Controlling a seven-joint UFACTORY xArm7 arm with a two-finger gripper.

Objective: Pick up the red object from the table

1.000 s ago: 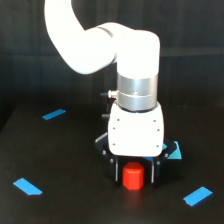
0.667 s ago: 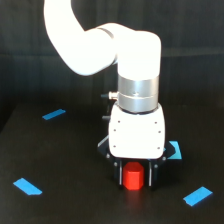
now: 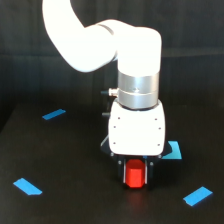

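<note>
The red object (image 3: 134, 175), a short stubby red-orange block, sits low over the black table (image 3: 70, 200) in the exterior view, just below the white wrist housing. My gripper (image 3: 135, 176) reaches straight down, and its dark fingers (image 3: 123, 173) press against both sides of the block. The jaws are shut on it. Whether the block's underside still touches the table cannot be told.
Flat blue pieces lie on the table: one at the back left (image 3: 53, 114), one at the front left (image 3: 27, 186), one at the front right (image 3: 198, 196), and one partly hidden behind the gripper on the right (image 3: 173, 150).
The fingers have closed in from a wider stance onto the sides of the red block. The arm has barely moved.
</note>
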